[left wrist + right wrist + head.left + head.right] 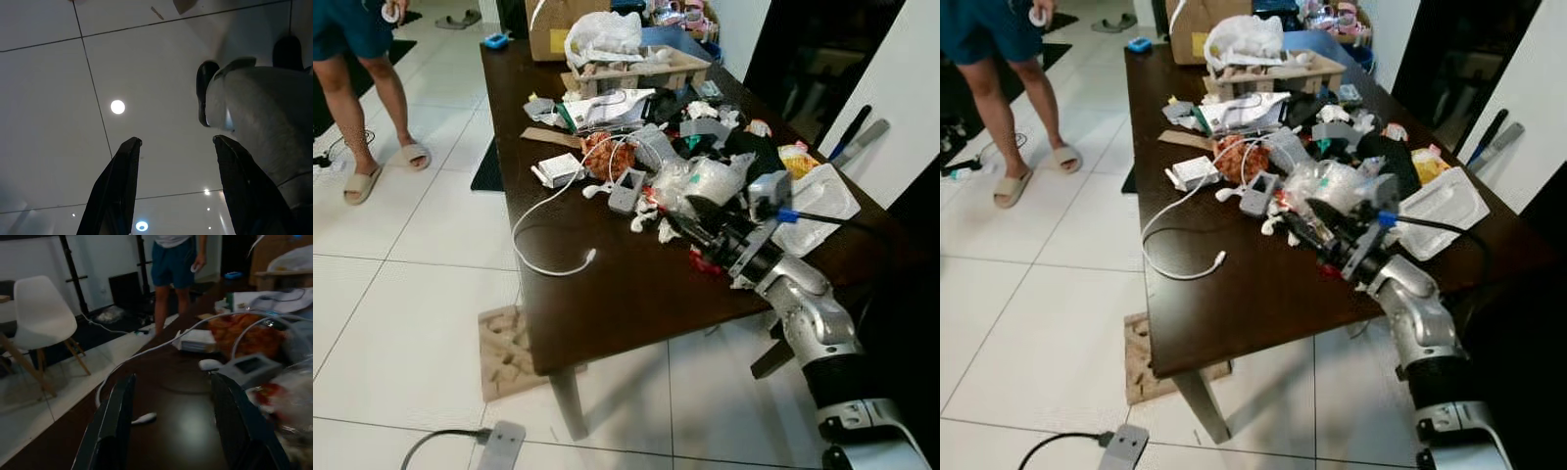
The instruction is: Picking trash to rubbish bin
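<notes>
Reaching with my right gripper (690, 217), fingers spread, well above the dark worktop (626, 284) at the trash pile (690, 176), center-right of frame; left gripper (176, 191) spread above floor tiles.

silver arm (808, 313) (black fingers (117, 191))

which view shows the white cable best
The left eye view: the whole cable shows, looping across the dark table. The right eye view shows it equally. The right wrist view catches its plug end and an arc, between the open right gripper's fingers.
</notes>
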You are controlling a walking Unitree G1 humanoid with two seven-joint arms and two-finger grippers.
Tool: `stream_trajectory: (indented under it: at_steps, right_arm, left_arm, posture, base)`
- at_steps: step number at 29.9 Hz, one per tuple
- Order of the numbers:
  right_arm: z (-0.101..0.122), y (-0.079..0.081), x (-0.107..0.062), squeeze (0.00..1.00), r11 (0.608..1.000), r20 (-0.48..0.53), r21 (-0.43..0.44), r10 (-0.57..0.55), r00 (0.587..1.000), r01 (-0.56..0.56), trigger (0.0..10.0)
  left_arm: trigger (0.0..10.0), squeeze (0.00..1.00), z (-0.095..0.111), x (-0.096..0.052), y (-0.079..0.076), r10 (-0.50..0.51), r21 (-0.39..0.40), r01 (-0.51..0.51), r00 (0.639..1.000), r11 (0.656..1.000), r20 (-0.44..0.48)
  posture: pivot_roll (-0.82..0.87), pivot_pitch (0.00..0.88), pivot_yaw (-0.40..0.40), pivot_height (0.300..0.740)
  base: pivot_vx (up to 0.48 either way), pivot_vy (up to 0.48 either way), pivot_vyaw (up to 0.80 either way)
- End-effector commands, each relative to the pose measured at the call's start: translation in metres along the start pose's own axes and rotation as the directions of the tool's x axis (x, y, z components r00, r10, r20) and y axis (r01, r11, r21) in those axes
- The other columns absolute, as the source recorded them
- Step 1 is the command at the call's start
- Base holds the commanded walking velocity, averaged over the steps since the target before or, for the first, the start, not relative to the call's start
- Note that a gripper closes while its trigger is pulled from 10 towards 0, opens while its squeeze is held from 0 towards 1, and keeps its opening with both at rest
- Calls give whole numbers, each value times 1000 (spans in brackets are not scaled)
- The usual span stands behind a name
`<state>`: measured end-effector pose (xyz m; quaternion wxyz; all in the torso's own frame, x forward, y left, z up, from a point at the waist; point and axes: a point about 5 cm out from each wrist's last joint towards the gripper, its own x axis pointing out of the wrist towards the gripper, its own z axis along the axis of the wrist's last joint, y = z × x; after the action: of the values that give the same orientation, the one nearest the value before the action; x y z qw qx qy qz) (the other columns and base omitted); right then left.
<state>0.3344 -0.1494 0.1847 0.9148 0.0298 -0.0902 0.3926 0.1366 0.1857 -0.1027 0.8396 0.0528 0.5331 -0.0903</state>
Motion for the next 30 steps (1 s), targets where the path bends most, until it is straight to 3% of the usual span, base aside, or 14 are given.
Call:
stream_trajectory:
  at_steps: [1,9,11,12,20,21,22,24,29,30]
  right_arm:
    - [-4,6,12,0,999,-55,-28,-29,998,28,10000]
    - [-13,17,31,0,991,-139,-47,-131,982,125,10000]
    - [-20,14,35,0,978,-180,-63,-208,962,200,10000]
    - [-25,9,35,1000,966,-206,-81,-255,945,244,10000]
    - [-35,-12,27,1000,896,-281,-159,-443,851,414,10000]
    - [-42,-19,22,1000,862,-316,-179,-507,802,474,10000]
    - [-42,-19,22,1000,862,-316,-179,-507,802,474,10000]
    - [-49,-24,17,1000,823,-349,-198,-567,747,532,10000]
    - [-56,-28,13,1000,779,-373,-212,-622,688,590,10000]
    - [-58,-30,12,725,766,-382,-210,-636,670,607,10000]
  left_arm:
    - [10000,0,-11,-1,-3,-7,2,8,999,1000,-35]
    - [10000,0,-10,0,-5,-13,-3,13,999,1000,-35]
    - [10000,0,-9,0,-7,-18,-6,18,999,1000,-31]
    - [10000,0,-9,0,-9,-20,-8,20,999,1000,-30]
    - [10000,0,-11,0,-11,-25,-17,24,999,1000,-33]
    - [10000,0,-13,0,-11,-25,-20,24,999,1000,-36]
    - [10000,0,-13,0,-11,-25,-20,24,999,1000,-36]
    - [10000,0,-14,0,-11,-24,-23,23,999,999,-38]
    - [10000,0,-14,0,-11,-23,-27,22,999,999,-37]
    - [10000,0,-14,0,-11,-23,-28,22,999,999,-36]
  posture:
    - [3,90,-21,740]
    - [0,97,-20,740]
    - [2,103,-23,740]
    - [2,103,-23,740]
    - [6,106,-26,740]
    - [13,108,-28,740]
    - [13,108,-28,740]
    - [14,108,-30,740]
    - [17,113,-35,740]
    - [17,113,-35,740]
  base:
    - [0,0,0]
    - [0,0,0]
    - [0,0,0]
    - [0,0,0]
    - [0,0,0]
    - [0,0,0]
    - [0,0,0]
    - [0,0,0]
    - [0,0,0]
    - [0,0,0]
